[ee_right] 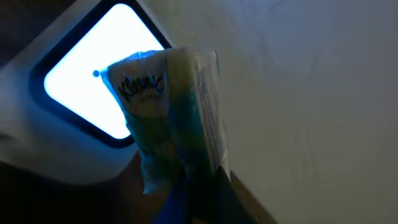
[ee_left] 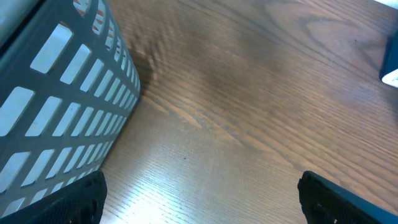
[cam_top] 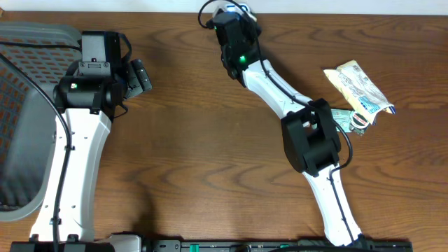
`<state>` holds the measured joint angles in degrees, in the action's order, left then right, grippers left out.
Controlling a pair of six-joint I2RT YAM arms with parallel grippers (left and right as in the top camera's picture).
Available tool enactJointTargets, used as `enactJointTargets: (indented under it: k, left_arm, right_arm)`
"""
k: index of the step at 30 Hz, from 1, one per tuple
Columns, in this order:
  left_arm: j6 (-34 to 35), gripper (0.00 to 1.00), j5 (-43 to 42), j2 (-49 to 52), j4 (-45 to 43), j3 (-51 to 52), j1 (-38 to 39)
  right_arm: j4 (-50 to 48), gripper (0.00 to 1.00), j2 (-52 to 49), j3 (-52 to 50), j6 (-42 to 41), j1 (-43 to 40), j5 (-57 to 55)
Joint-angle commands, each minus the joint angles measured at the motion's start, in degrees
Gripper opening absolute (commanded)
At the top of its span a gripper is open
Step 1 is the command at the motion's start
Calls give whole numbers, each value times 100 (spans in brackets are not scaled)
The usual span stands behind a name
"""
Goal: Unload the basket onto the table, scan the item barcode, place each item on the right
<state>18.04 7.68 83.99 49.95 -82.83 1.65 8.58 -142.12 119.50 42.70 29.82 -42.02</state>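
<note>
Right end effector (ee_right: 193, 205): pressed together, pinching the lower end of a pack (ee_right: 171, 118); the fingers themselves are dark and blurred at the bottom of the wrist view.
Pack: soft tissue pack with blue script on the wrapper, held upright off the counter, directly in front of the scanner (ee_right: 87, 99).
Scanner: white body, its window glowing bright with a dark border; the pack covers the window's right part. Touching or just apart: cannot tell.
Right arm, overhead: stretched diagonally to the far edge of the counter (cam_top: 196, 140), right end effector (cam_top: 234, 14) at the top.
Left end effector (ee_left: 202, 205): spread wide, holding nothing, touching nothing; its two tips sit in the bottom corners of the wrist view, bare wood between them.
Left end effector, overhead (cam_top: 138, 77): just beside the grey basket (cam_top: 28, 105).
Basket: slotted wall (ee_left: 56, 112) fills the left of the left wrist view.
Other items: a packet (cam_top: 358, 87) lies on the counter at the right, well apart from the scanner.
</note>
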Motion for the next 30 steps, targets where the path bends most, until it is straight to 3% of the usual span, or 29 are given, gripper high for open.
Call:
enactJointTargets:
  k: [1,5,10,15,24,30]
  left_arm:
    - [24,97,72,-17,17,-92,-13]
    - [26,98,72,-17,17,-92,-13]
    - [26,98,72,-17,17,-92,-13]
    - [26,98,72,-17,17,-92,-13]
    - [26,98,72,-17,17,-92,-13]
    - [24,98,74,-17,17,-92,-13]
  right_arm:
    - [697,1,975,57,-1158,55,538]
    - [1563,1,1637,57,-2070,-63,1451]
    - [3204,1,2702,57,-3628,-313,3644]
    - [4688,1,3381,57,-4920,-752,4791]
    - [7228,1,3567,-109,-5545,-1679,4986]
    - [7119,1,3534,-1298,-5661,-2122,4664]
